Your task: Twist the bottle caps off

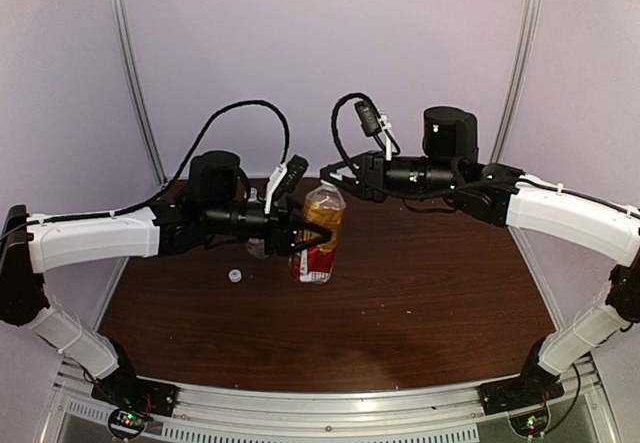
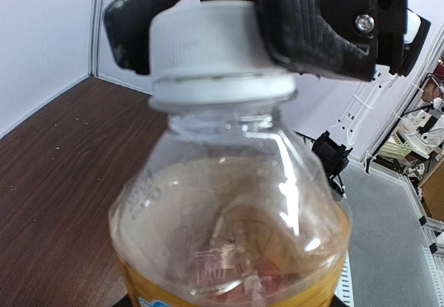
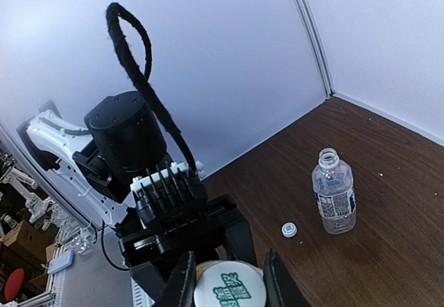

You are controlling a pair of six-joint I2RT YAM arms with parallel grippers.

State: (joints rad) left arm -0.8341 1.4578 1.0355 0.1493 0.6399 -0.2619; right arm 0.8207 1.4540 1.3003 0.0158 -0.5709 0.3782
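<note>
R gripper point(image 3: 227, 279) is clamped on the white cap point(image 2: 208, 47) of the amber bottle point(image 1: 322, 225), one finger each side. L gripper point(image 1: 310, 235) holds that bottle round the body, upright. To its left the clear bottle point(image 3: 334, 195) stands capless on the surface point(image 1: 420, 293), w/ a loose cap point(image 3: 288, 229) lying near it
</note>
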